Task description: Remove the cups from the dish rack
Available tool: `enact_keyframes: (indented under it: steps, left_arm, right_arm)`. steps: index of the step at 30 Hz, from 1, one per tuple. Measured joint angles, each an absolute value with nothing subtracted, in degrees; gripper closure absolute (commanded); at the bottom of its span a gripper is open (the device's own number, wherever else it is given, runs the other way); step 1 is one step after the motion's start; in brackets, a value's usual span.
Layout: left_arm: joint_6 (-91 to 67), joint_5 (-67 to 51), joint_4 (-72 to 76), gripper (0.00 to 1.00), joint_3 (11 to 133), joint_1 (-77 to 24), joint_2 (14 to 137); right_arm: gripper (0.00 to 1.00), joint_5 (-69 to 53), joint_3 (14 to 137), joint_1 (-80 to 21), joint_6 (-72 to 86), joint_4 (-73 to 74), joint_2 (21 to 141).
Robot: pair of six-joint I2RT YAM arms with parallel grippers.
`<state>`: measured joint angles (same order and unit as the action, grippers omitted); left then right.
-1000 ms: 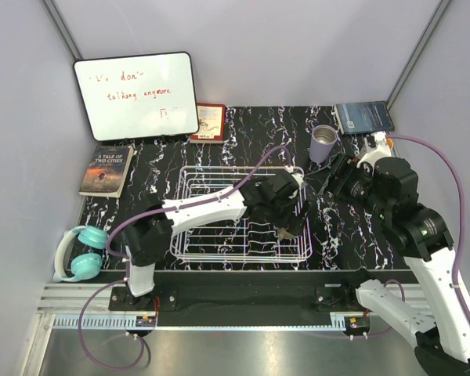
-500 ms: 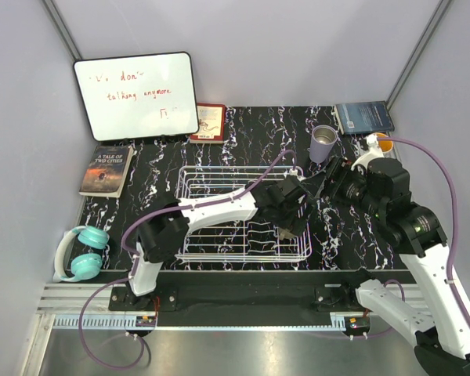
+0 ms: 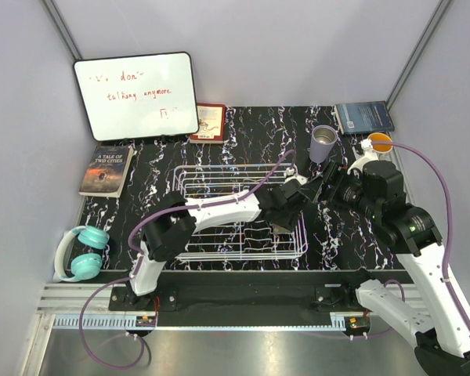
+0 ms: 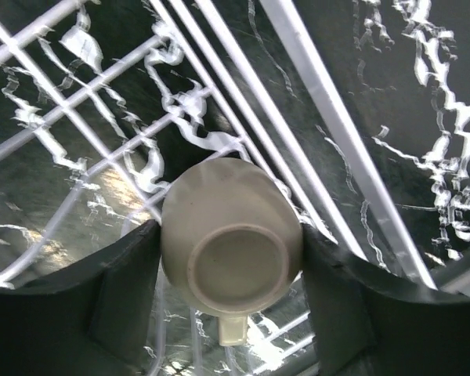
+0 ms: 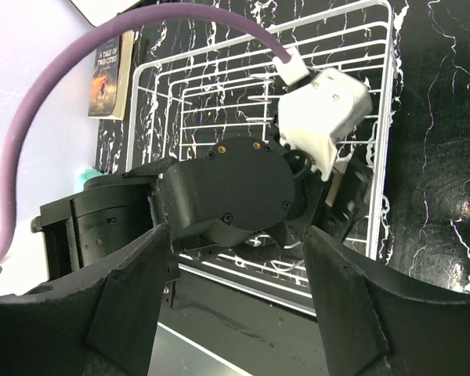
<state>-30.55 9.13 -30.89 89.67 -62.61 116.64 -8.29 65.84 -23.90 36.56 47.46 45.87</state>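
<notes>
Jaws of the left gripper (image 4: 229, 243) have come in from fully wide a sec ago. Now both fingers lie against the sides of the cream cup (image 4: 219, 211), so it looks like a grip, though maybe not yet tight. The cup is bottom-up inside the dish rack (image 3: 219, 167), close to the rack's wall at approx. 3 o'clock. It seems to sit over a prong.

In the top view the left arm has also come down lower into the rack within the last sec.

Jaws of the right gripper (image 5: 235, 231) are wide w/ nothing between them. It hangs just outside the rack at 3 o'clock and looks at the left wrist. This arm has drifted a bit lower.

A lavender cup (image 3: 323, 143) stands upright on the table, outside the rack at approx. 1 o'clock.

For the task, I think the reach is finished and the grasp is nearly made. Next would be a straight lift, so that the cup comes free of the prong and wires w/o dragging the rack. The cup is round and smooth, so it could slip if the squeeze is weak.
</notes>
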Motion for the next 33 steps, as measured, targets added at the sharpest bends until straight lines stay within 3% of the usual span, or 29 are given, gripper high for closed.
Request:
enact_keyframes:
  steps: [9,22,27,30,33]
  left_arm:
    - [-30.26,12.99,-31.20,0.99,89.78,-62.61,116.62]
    - [-29.95,14.20,-39.46,1.00,92.90,-62.33,107.22]
    - [-29.98,12.69,-38.94,1.00,96.36,-62.02,99.96]
    - [-30.50,8.60,-35.86,1.00,94.72,-61.49,94.17]
    - [-33.43,0.03,-26.28,1.00,84.27,-59.18,85.43]
  right_arm:
    - [0.25,-8.58,65.08,-23.90,36.56,47.46,45.21]
    - [0.22,-9.26,70.08,-24.08,37.04,46.04,45.23]
    - [0.00,-8.38,71.18,-23.99,37.39,46.39,44.62]
    - [0.00,-6.90,70.87,-23.99,39.03,46.17,44.47]
    - [0.02,-6.00,69.12,-23.99,41.15,44.95,43.24]
